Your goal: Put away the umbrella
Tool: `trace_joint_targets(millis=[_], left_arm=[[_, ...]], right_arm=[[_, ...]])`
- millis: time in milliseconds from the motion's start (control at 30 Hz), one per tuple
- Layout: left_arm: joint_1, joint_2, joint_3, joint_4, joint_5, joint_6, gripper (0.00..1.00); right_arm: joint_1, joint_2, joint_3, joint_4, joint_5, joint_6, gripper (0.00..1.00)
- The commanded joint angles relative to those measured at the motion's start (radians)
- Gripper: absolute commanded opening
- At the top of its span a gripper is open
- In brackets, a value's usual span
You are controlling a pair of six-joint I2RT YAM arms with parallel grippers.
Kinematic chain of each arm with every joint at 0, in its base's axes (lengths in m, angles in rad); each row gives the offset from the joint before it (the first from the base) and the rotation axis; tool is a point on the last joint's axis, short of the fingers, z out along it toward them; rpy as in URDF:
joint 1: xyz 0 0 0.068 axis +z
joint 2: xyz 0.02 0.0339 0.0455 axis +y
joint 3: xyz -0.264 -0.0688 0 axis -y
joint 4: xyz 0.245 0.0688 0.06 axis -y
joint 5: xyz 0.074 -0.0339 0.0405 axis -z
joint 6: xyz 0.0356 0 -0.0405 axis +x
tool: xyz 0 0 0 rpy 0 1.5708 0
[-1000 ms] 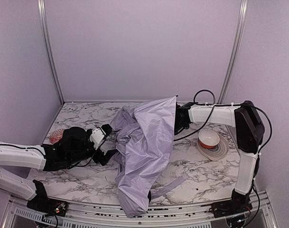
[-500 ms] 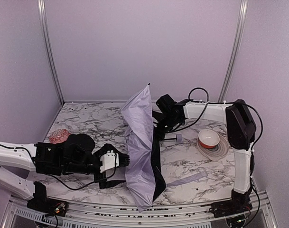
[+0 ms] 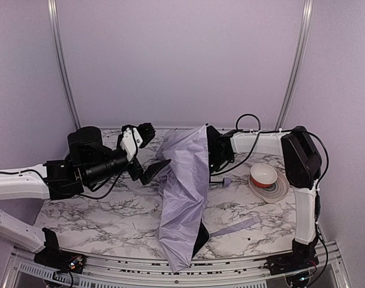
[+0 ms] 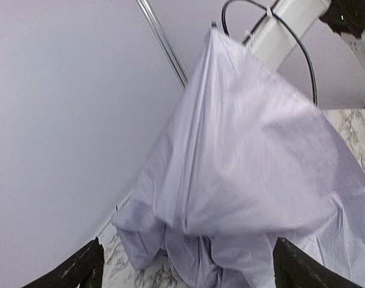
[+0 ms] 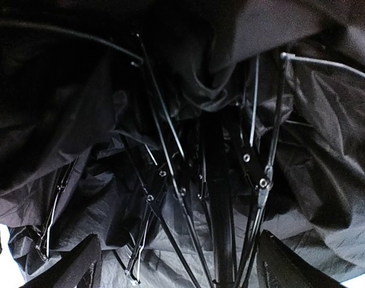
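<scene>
The umbrella [image 3: 183, 186] hangs half-collapsed in the middle of the table, its lavender fabric draping from the right wrist down to the front edge. Its small handle [image 3: 226, 181] and strap [image 3: 233, 228] lie on the marble to the right. My left gripper [image 3: 148, 150] is raised just left of the canopy, open and empty. In the left wrist view the fabric [image 4: 242, 168] fills the frame ahead of the gripper [image 4: 188, 275]. My right gripper [image 5: 179, 267] is inside the black underside, open, with the shaft [image 5: 221, 234] and ribs between its spread fingers. In the top view it [image 3: 216, 151] is partly hidden behind the fabric.
An orange-and-white bowl [image 3: 264, 174] sits on a plate [image 3: 280, 191] at the right, close under the right arm. The back wall and two metal posts [image 3: 62, 66] bound the table's far side. The umbrella fabric overhangs the front edge.
The left arm lifted from the front of the table and swung up and back to the canopy's left. The canopy still hangs in a drape. The right gripper's jaws narrowed slightly.
</scene>
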Motion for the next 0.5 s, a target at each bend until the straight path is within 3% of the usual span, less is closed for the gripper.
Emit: trace_joint_targets(millis=[0, 133, 300, 367, 433, 467], left_arm=[[0.006, 0.164, 0.207, -0.017, 0.051, 0.048, 0.99], [0.04, 0.278, 0.347, -0.135, 0.06, 0.062, 0.95], [0.053, 0.334, 0.434, -0.288, 0.236, 0.096, 0.72], [0.053, 0.357, 0.456, -0.335, 0.227, 0.1, 0.49], [0.056, 0.359, 0.46, -0.343, 0.203, 0.098, 0.14], [0.057, 0.351, 0.456, -0.333, 0.194, 0.091, 0.02]], right_arm=[[0.004, -0.008, 0.052, -0.01, -0.026, -0.03, 0.85], [0.009, -0.028, 0.03, -0.004, -0.017, -0.033, 0.85], [0.014, -0.049, 0.032, -0.01, -0.03, -0.05, 0.86], [0.015, -0.067, 0.032, -0.001, -0.025, -0.046, 0.86], [0.015, -0.084, 0.034, 0.004, -0.014, -0.044, 0.87], [0.015, -0.091, 0.031, 0.002, -0.008, -0.046, 0.88]])
